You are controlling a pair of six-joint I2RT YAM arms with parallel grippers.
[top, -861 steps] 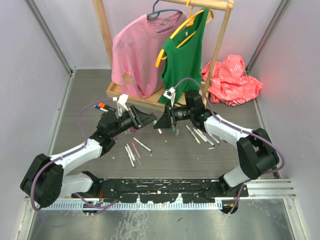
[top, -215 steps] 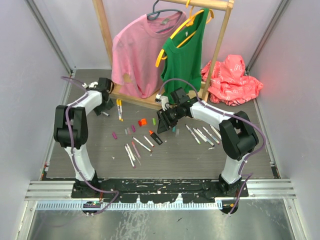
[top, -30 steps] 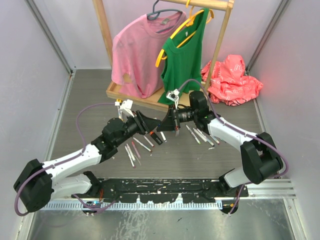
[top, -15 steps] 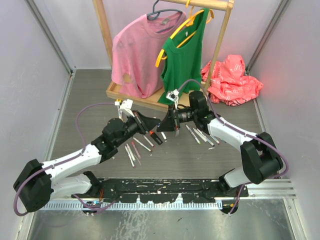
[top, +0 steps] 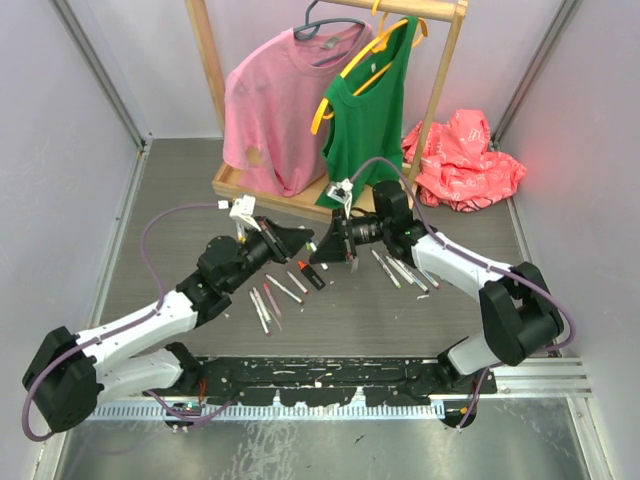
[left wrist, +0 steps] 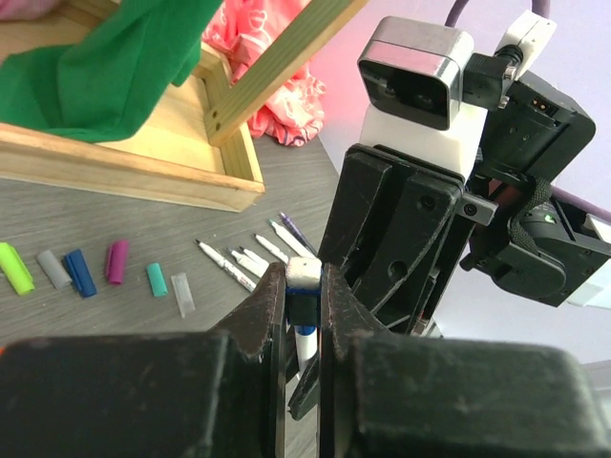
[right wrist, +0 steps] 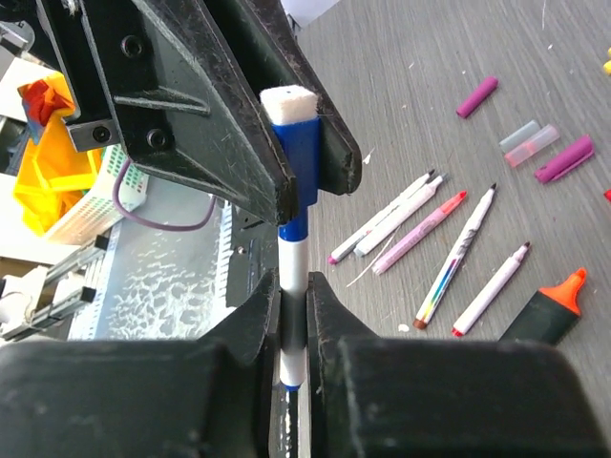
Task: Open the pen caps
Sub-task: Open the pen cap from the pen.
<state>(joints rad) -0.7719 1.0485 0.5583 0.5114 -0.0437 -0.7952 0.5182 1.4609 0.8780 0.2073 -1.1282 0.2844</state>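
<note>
One marker is held between both grippers over the middle of the table. My left gripper [left wrist: 304, 291] [top: 300, 243] is shut on its blue pen cap [left wrist: 304, 307] [right wrist: 299, 157], which has a white end. My right gripper [right wrist: 293, 305] [top: 326, 250] is shut on the marker's white barrel [right wrist: 293, 277], just below the cap. The cap sits on the barrel's end. Loose pen caps lie on the table: green [left wrist: 11, 267], grey [left wrist: 52, 269], blue [left wrist: 78, 273], purple [left wrist: 115, 260], teal [left wrist: 156, 279], and more purple ones [right wrist: 477, 96].
Uncapped markers [top: 262, 303] lie below the grippers and to the right [top: 405, 270]. A black and orange highlighter [top: 312, 275] lies between them. A wooden clothes rack base [top: 270, 195] with a pink shirt and green top stands behind. A red bag [top: 462, 160] lies back right.
Seven seconds ago the arms were apart; now both hold the one marker. Over the last second the left gripper has shifted slightly back and left. The cap is still at the barrel's end.
</note>
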